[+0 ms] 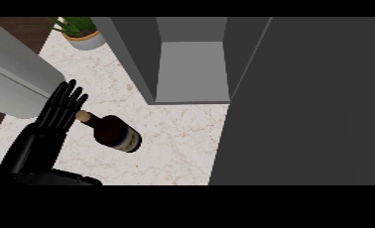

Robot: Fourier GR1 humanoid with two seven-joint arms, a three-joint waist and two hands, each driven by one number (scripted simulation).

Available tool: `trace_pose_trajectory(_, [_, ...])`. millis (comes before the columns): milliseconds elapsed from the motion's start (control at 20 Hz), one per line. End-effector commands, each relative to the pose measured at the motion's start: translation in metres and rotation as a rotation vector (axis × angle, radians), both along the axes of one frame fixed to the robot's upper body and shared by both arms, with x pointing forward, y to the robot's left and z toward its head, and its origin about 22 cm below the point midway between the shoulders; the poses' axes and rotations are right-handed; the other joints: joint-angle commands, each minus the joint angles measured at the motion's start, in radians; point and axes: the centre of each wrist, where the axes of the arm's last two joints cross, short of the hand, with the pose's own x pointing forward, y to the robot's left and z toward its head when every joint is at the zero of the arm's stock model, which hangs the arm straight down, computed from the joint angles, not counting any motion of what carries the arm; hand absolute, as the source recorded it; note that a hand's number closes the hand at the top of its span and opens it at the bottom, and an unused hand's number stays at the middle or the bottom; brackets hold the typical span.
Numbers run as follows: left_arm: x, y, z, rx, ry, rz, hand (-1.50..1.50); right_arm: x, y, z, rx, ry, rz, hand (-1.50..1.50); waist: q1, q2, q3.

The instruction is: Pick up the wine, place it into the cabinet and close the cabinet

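Wine (117,133): seen on the counter (176,142), before the opened cabinet (192,68).
Left hand (36,140): fingers held straight beside the neck; nothing gripped.

The bench (176,147) looks like smooth, pale veined stone; the wine bottle (116,132) on it is dark glass; the cabinet (192,68) is matt grey.

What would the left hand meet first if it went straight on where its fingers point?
Probably the potted plant, after crossing the counter. The left hand points up the view, slightly right; the wine bottle lies beside it, off that line. Depth is unclear.
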Motion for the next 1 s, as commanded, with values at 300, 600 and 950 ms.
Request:
trace_pose_trajectory(300, [0.003,0.013,-0.05,0.016,0.046,0.007,-1.5,-0.04,-0.014,0.022,0.018,-0.092,-0.052,-1.5,-0.006,-0.001,0.0])
trace_pose_trajectory(600, [0.014,0.018,-0.084,0.027,0.084,0.017,-1.5,-0.028,-0.014,0.025,0.012,-0.115,-0.049,-1.5,-0.002,0.003,0.0])
trace_pose_trajectory(950, [0.013,0.026,-0.118,0.028,0.083,0.043,-1.5,-0.036,-0.024,0.025,-0.019,-0.097,-0.057,-1.5,-0.002,0.003,0.001])
